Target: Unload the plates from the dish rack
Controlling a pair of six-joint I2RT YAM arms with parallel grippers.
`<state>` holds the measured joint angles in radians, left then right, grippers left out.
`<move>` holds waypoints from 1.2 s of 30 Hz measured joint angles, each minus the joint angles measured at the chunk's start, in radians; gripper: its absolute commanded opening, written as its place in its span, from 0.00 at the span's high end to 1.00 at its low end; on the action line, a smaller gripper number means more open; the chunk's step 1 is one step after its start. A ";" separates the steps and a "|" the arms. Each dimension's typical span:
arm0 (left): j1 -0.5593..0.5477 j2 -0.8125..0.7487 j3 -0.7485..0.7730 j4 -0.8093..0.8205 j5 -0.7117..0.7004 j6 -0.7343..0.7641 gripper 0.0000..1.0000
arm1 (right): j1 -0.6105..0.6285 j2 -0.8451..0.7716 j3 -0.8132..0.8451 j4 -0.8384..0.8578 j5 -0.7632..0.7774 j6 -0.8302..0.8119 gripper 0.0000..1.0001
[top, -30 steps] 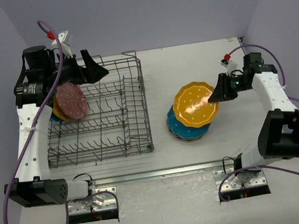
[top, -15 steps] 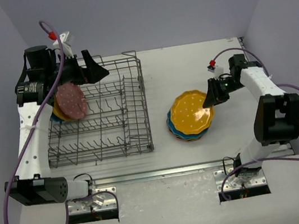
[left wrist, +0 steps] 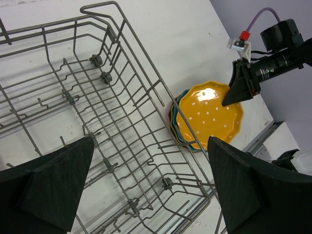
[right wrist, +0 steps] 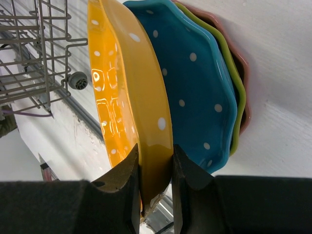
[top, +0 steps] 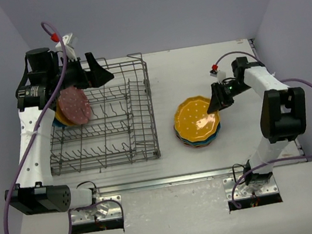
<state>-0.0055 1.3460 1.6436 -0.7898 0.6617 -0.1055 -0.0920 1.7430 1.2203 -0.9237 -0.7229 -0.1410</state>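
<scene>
Right gripper (right wrist: 155, 168): jaws clamped on rim of glossy orange-yellow scalloped dotted plate (right wrist: 126, 87), which rests atop blue, lime and pink plate stack (right wrist: 209, 97) beside grey wire dish rack (top: 149, 106) | Left gripper (left wrist: 151, 183): jaws wide, empty, over rack | Done: four plates out, top one unreleased | Outstanding: pink-red plate (top: 74, 105) and at least one behind it, upright at rack's left end.

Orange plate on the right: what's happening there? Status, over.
Right end effector shut on orange-yellow dotted scalloped plate, tilted over blue plate stack. Left end effector open above grey wire dish rack; pink-red dotted plate inside. No obstruction seen.
</scene>
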 measured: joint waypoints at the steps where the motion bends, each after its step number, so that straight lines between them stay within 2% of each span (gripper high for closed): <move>1: 0.000 0.000 0.000 0.000 0.000 0.000 0.00 | 0.003 0.004 0.002 -0.001 -0.003 -0.002 0.90; 3: 0.000 0.000 0.000 0.000 0.000 0.000 0.00 | 0.009 0.009 0.005 -0.001 -0.002 -0.004 0.80; 4: 0.000 0.000 0.000 0.000 0.000 0.000 0.00 | 0.012 0.009 0.005 -0.001 0.000 -0.006 0.68; 6: 0.000 0.000 0.000 0.000 -0.002 0.000 0.00 | 0.021 0.009 0.008 -0.006 0.007 -0.011 0.52; 10: 0.000 0.000 0.000 -0.001 -0.020 -0.003 0.00 | 0.028 0.009 0.021 -0.025 0.009 -0.017 0.33; 11: 0.000 0.000 0.000 0.000 -0.033 -0.004 0.00 | 0.030 0.009 0.025 -0.028 0.014 -0.019 0.31; 13: 0.000 -0.001 0.000 -0.001 -0.064 -0.004 0.00 | 0.031 0.008 0.034 -0.032 0.032 -0.019 0.20; 23: 0.000 -0.019 0.000 -0.010 -0.194 -0.004 0.00 | 0.037 -0.037 0.203 -0.053 0.196 -0.023 0.12; 28: 0.000 -0.031 0.007 -0.024 -0.430 0.008 0.00 | 0.037 -0.103 0.292 -0.037 0.295 -0.024 0.01; 31: 0.031 -0.025 0.020 -0.042 -0.539 0.027 0.01 | 0.037 -0.154 0.306 -0.017 0.324 -0.017 0.01; 36: 0.126 0.029 0.033 -0.075 -0.592 0.062 0.07 | 0.043 -0.226 0.301 0.017 0.322 0.010 0.01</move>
<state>0.1207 1.3747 1.6768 -0.8653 0.0698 -0.0439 -0.0490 1.5173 1.5211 -0.9065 -0.4012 -0.1310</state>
